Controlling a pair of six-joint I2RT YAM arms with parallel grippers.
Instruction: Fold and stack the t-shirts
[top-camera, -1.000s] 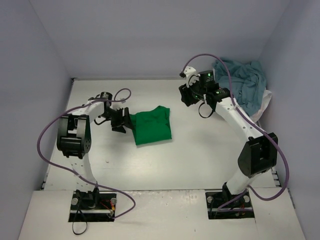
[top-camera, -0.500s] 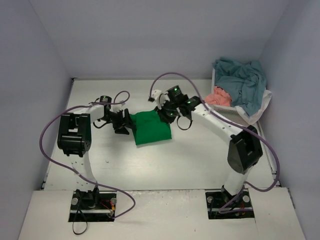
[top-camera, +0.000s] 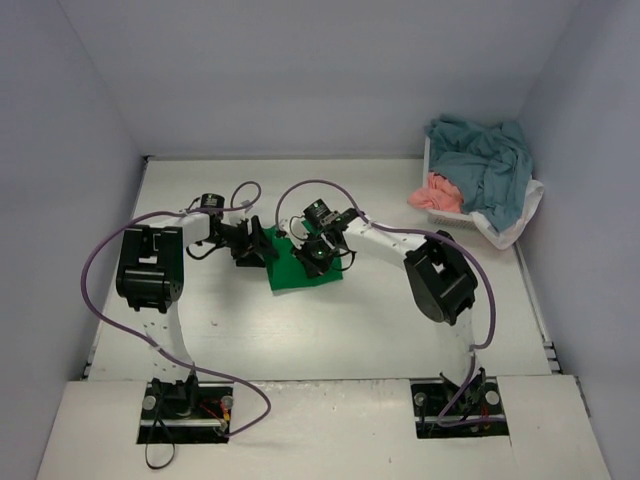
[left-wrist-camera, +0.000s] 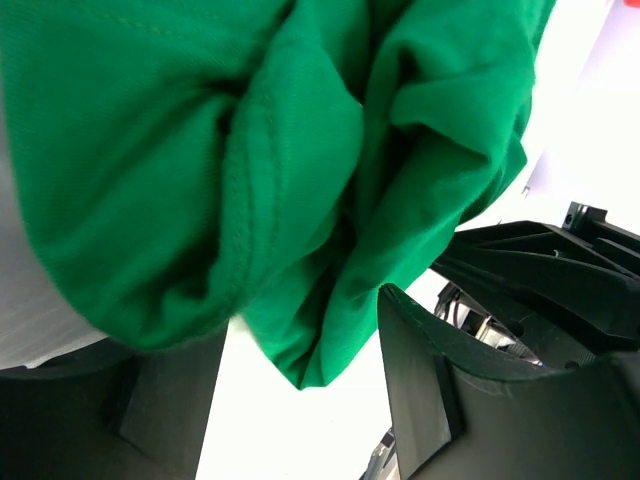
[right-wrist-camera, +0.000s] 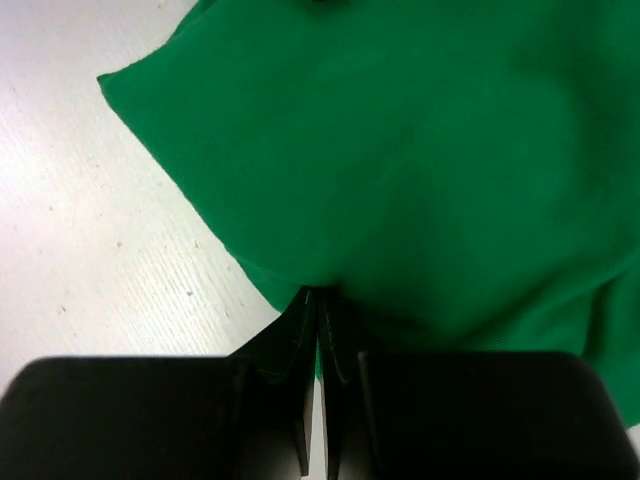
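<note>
A bright green t-shirt (top-camera: 298, 276) lies bunched on the white table between both arms. My right gripper (top-camera: 317, 258) is down on its right part. In the right wrist view that gripper (right-wrist-camera: 321, 300) is shut, its tips pinching a thin fold at the green t-shirt's (right-wrist-camera: 400, 150) near edge. My left gripper (top-camera: 264, 249) sits at the shirt's left edge. The left wrist view shows that gripper (left-wrist-camera: 300, 400) open, with folds of the green t-shirt (left-wrist-camera: 150, 150) bulging between its fingers (left-wrist-camera: 430, 390) but not clamped. More t-shirts, teal (top-camera: 480, 160) and salmon pink (top-camera: 434, 190), are heaped at the back right.
The white mesh basket (top-camera: 441, 213) stands at the back right against the wall, with white cloth (top-camera: 516, 222) hanging over its right side. Pale walls close the table (top-camera: 400, 330) on three sides. Purple cables loop over both arms.
My right arm has swung from the basket leftwards and down onto the green t-shirt, and its jaws have shut on the cloth. The left arm has barely moved.
</note>
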